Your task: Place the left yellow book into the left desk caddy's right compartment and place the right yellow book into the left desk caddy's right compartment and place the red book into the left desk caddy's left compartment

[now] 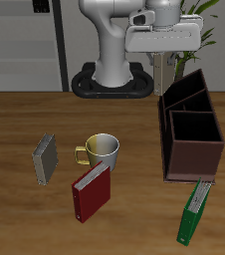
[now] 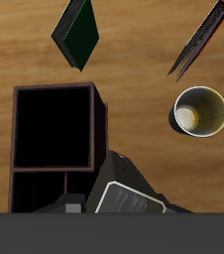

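- Step in hand, by my read: lower left yellow book (image 1: 162,78) (small, thin, grey cover, tan edges) into one compartment of left desk caddy (image 1: 191,149) (dark brown-maroon box, tall walls, partition across the middle).
- To do well: centre book over the compartment opening before descending; book hangs just beside the caddy's back wall, so shift twd the cavity first, else bottom edge may catch on the rim.
- Keep book upright and its flat faces parallel to the walls; descend slow, release only once most of the book is below the rim.
- Which cavity counts as "right": can't tell from these views, since caddy front not evident. Confirm before dropping.
- Tool: gripper (image 1: 162,62) clamped narrow on the thin book, which hangs below the fingers; wrist view shows grey cover w/ pale border (image 2: 130,198) right under the cam. Fingertips mostly hidden, so contact judged, not seen. Nothing else touched; book looks clear of the caddy wall.
- Caddy: below and just fwd of tool; both cavities look empty in wrist view (image 2: 53,124).
- Right yellow book (image 1: 47,157) (same grey, thin): well away from tool, upright on wooden table (image 1: 15,209), past the cream-yellow mug (image 1: 101,149).
- Red book (image 1: 92,189) (dark red hardcover, white page edge): well away, beyond mug, nearer table front.
- Long green book (image 1: 194,211): past caddy's far end from tool; not part of the job.
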